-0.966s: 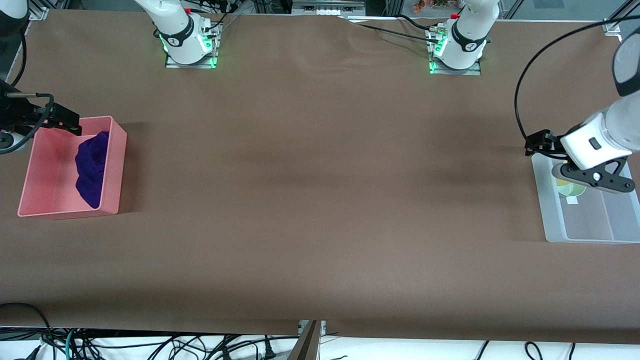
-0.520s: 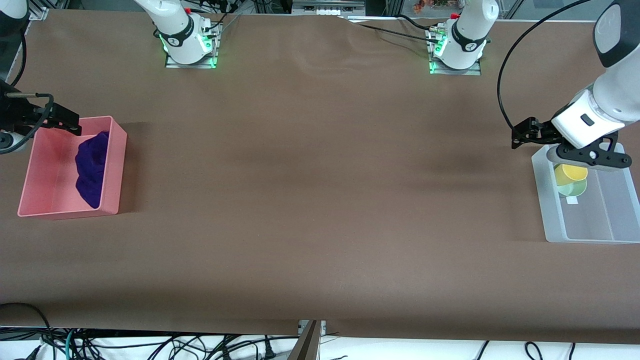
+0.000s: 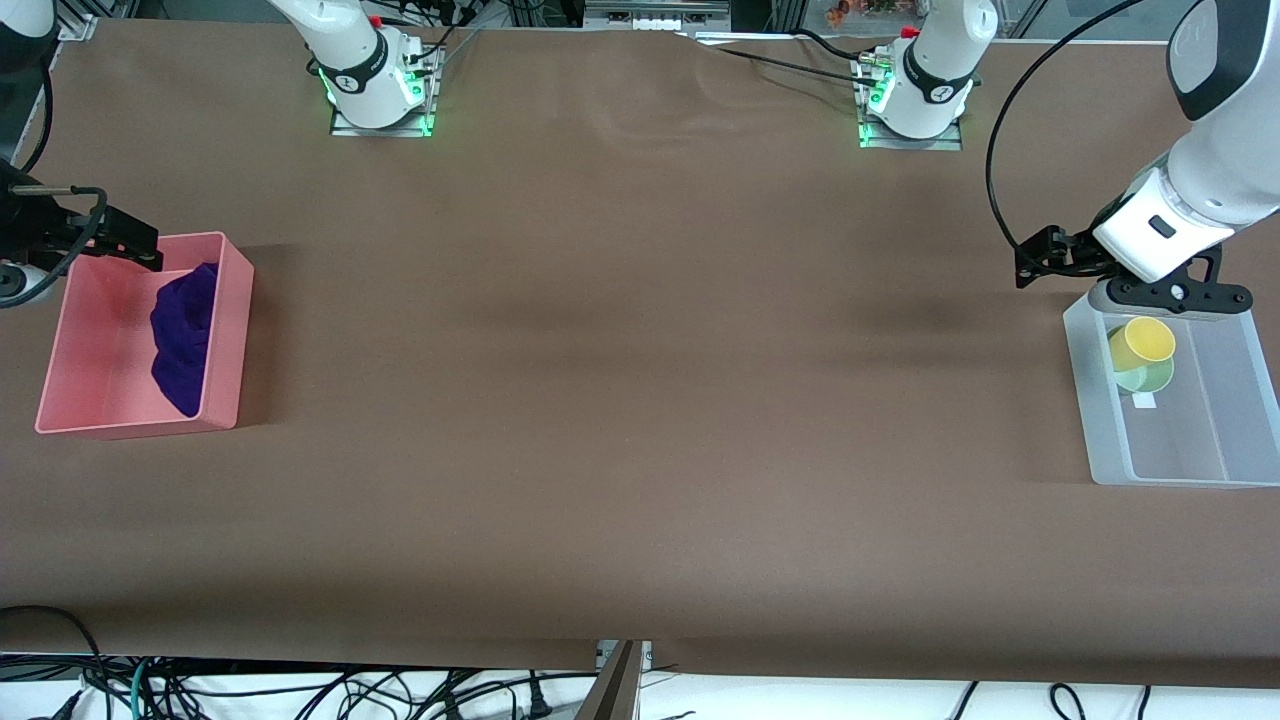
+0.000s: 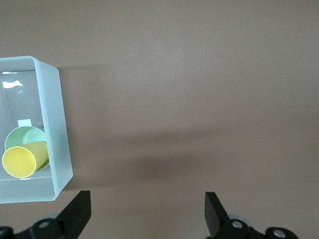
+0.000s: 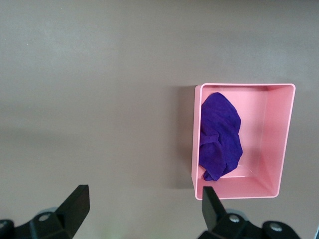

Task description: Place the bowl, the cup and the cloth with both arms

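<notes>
At the two ends of the brown bench [image 3: 640, 420], the sorting appears all but finished. The purple cloth [image 3: 185, 335] is seen heaped inside the pink bin [image 3: 60, 395] at the right arm's end, bunched against the wall of the bin that faces the middle of the bench. At the left arm's end, the yellow cup [image 3: 1143, 339] is shown lying tipped in the sage-green bowl [image 3: 1145, 376], and both are held in the clear plastic bin [image 3: 1105, 430], in the corner of it farthest from the front camera and toward the middle of the bench.

Neither arm is carrying anything. The left claw [image 4: 147, 211] is pictured with its fingers spread wide and empty, raised over the bench just beside the clear bin's edge farthest from the front camera. The right claw [image 5: 144, 209] is likewise spread wide and empty, raised over the bare bench beside the pink bin, near the corner of that bin farthest from the front camera.

All three items are judged to be placed; no further item is seen loose on the bench, and only the return of both arms seems to be left.
</notes>
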Robot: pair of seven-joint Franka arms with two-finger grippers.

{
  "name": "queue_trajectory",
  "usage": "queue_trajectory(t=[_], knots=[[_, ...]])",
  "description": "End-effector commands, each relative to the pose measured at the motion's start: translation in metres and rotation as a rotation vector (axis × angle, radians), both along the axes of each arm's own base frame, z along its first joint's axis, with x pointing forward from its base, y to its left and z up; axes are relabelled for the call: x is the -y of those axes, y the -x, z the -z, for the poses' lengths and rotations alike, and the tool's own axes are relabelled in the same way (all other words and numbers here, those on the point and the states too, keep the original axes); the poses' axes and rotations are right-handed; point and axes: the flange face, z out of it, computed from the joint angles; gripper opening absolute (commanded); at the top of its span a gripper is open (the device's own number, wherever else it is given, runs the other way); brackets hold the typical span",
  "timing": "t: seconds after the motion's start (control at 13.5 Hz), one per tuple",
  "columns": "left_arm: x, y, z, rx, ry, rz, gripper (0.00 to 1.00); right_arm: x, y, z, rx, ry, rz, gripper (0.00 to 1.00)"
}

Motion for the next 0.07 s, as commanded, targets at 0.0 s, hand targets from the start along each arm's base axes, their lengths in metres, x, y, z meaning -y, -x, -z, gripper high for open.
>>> queue_trajectory(t=[0.0], knots=[[0.0011, 0.0065, -0.0031, 0.014, 0.013, -0.013, 1.0, 0.0016, 0.0012, -0.0042, 0.005, -0.015, 0.011, 1.0]])
